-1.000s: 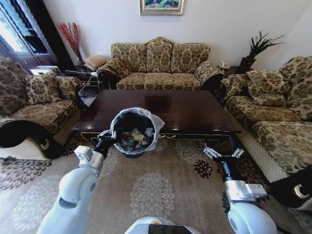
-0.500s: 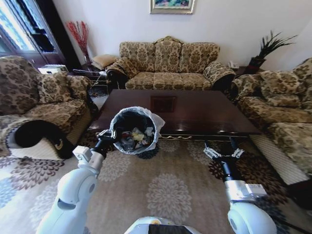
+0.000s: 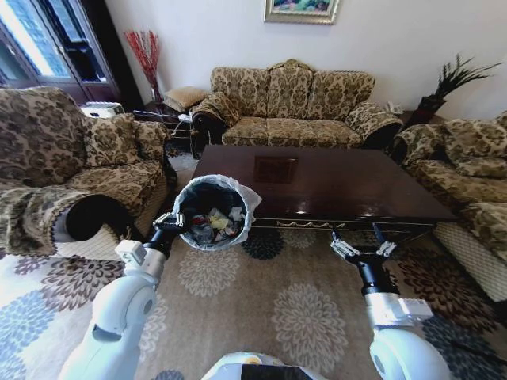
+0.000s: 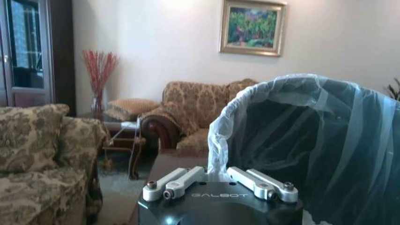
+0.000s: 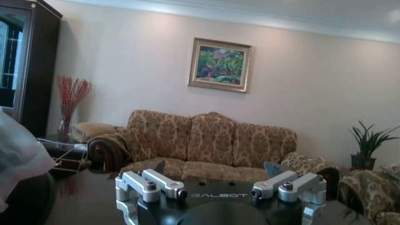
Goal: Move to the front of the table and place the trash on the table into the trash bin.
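Note:
My left gripper is shut on the rim of the trash bin, a black bin with a white liner, and holds it up in front of the table. Trash lies inside the bin: several wrappers and scraps. In the left wrist view the left gripper pinches the liner edge, with the trash bin close behind it. My right gripper hangs open and holds nothing near the table's front edge. The right wrist view has this gripper spread wide over the dark table.
Patterned sofas surround the table: one behind it, one on the left, one on the right. A flowered carpet covers the floor. A small side table stands at the back left.
The whole picture has shifted to the right, so the camera has moved. Both arms hold the same pose, and the bin stays in the left gripper.

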Controlling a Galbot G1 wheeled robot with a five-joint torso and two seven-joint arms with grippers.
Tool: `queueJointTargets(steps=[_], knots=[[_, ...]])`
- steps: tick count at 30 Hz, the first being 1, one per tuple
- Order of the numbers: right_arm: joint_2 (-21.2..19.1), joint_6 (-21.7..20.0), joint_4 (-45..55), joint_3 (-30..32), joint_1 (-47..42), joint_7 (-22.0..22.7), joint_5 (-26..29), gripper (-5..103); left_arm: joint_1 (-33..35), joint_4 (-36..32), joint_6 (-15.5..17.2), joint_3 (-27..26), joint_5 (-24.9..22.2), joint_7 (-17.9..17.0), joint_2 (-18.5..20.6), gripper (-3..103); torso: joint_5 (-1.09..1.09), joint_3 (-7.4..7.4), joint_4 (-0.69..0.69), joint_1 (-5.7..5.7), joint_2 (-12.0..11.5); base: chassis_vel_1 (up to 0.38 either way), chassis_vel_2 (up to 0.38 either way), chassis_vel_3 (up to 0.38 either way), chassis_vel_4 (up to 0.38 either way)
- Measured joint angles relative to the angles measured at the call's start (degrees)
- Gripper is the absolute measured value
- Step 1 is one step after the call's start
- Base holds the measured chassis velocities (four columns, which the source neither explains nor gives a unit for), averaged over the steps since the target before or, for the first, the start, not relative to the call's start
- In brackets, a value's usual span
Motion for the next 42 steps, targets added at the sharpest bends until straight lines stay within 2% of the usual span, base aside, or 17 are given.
queueJointTargets(steps=[1, 3, 5, 9, 18, 21, 22, 23, 24, 25, 26, 30, 35, 36, 39, 40, 42], knots=[[0.0, 0.0, 0.0, 0.0, 0.0, 0.0, 0.0, 100, 1.0, 0.3, -0.6, -0.4, 0.0, 0.3, -0.4, 1, 0.08, 0.01, -0.01, 0.0, 0.0, -0.065, -0.053, 0.031, 0.059], [0.0, 0.0, 0.0, 0.0, 0.0, 0.0, 0.0, 100, 1.5, 0.6, -1.1, -0.5, -0.1, 0.4, -0.7, 1, 0.08, 0.01, -0.02, 0.01, 0.0, -0.065, -0.081, 0.053, 0.059], [0.0, 0.0, 0.0, 0.0, 0.0, 0.0, 0.0, 100, 3.4, 2.1, -4.3, -1.0, 0.2, 0.5, -2.2, 1, 0.04, 0.01, -0.06, 0.01, 0.0, -0.092, -0.074, 0.037, 0.025], [0.0, 0.0, 0.0, 0.0, 0.0, 0.0, 0.0, 100, 5.9, 5.1, -7.5, -2.2, 1.0, 0.4, -4.1, 1, 0.02, 0.0, 0.01, 0.01, 0.0, -0.036, -0.015, 0.01, 0.004], [0.0, 0.0, 0.0, 0.0, 0.0, 0.0, 0.0, 100, 8.3, 13.5, -10.7, -3.4, 2.9, 0.9, -5.8, 1, 0.02, 0.0, 0.0, 0.01, 0.0, 0.01, 0.019, -0.003, -0.003], [0.0, 0.0, 0.0, 0.0, 0.0, 0.0, 0.0, 100, 7.4, 22.4, -13.3, -2.4, 6.0, 0.9, -6.5, 1, 0.02, 0.01, -0.02, 0.01, 0.0, 0.0, 0.0, 0.0, 0.0], [0.0, 0.0, 0.0, 0.0, 0.0, 0.0, 0.0, 100, 7.4, 22.4, -13.3, -2.4, 6.0, 0.9, -6.5, 1, 0.02, 0.01, -0.02, 0.01, 0.0, 0.0, 0.0, 0.0, 0.0], [0.0, 0.0, 0.0, 0.0, 0.0, 0.0, 0.0, 100, 6.6, 26.7, -16.0, -1.7, 7.9, 0.6, -7.2, 1, 0.01, 0.01, 0.0, 0.01, 0.0, 0.0, 0.0, 0.0, 0.0], [0.0, 0.0, 0.0, 0.0, 0.0, 0.0, 0.0, 100, 6.6, 26.7, -16.0, -1.7, 7.9, 0.6, -7.2, 1, 0.01, 0.01, 0.0, 0.01, 0.0, 0.0, 0.0, 0.0, 0.0], [0.0, 0.0, 0.0, 0.0, 0.0, 0.0, 0.0, 100, 5.5, 31.1, -18.1, -1.1, 8.9, 0.2, -8.3, 1, 0.0, 0.01, 0.02, 0.01, 0.0, 0.0, 0.0, 0.0, 0.0], [0.0, 0.0, 0.0, 0.0, 0.0, 0.0, 0.0, 100, 3.7, 36.1, -18.5, -0.5, 7.6, 0.0, -9.7, 1, 0.0, 0.01, 0.0, 0.01, 0.0, 0.0, 0.0, 0.0, 0.0], [0.0, 0.0, 0.0, 0.0, 0.0, 0.0, 0.0, 100, 1.5, 41.4, -18.6, -0.6, 7.5, -0.6, -10.5, 1, 0.03, 0.0, -0.03, 0.01, 0.0, 0.0, 0.0, 0.0, 0.0], [0.0, 0.0, 0.0, 0.0, 0.0, 0.0, 0.0, 100, -0.4, 49.9, -19.4, -0.9, 7.5, -1.7, -11.0, 1, 0.01, 0.01, 0.01, 0.01, 0.0, 0.0, 0.0, 0.0, 0.0], [0.0, 0.0, 0.0, 0.0, 0.0, 0.0, 0.0, 100, -0.4, 49.9, -19.4, -0.9, 7.5, -1.7, -11.0, 1, 0.01, 0.01, 0.01, 0.01, 0.0, 0.0, 0.0, 0.0, 0.0], [0.0, 0.0, 0.0, 0.0, 0.0, 0.0, 0.0, 100, -2.4, 58.5, -22.1, -1.1, 7.3, -2.2, -11.0, 1, 0.01, 0.0, -0.01, 0.01, 0.0, 0.0, 0.0, 0.0, 0.0], [0.0, 0.0, 0.0, 0.0, 0.0, 0.0, 0.0, 100, -2.4, 58.5, -22.1, -1.1, 7.3, -2.2, -11.0, 1, 0.01, 0.0, -0.01, 0.01, 0.0, 0.0, 0.0, 0.0, 0.0], [0.0, 0.0, 0.0, 0.0, 0.0, 0.0, 0.0, 100, -3.5, 63.3, -23.9, -1.0, 6.8, -2.2, -10.7, 1, 0.0, 0.01, -0.01, 0.02, 0.0, 0.0, 0.0, 0.0, 0.0]])
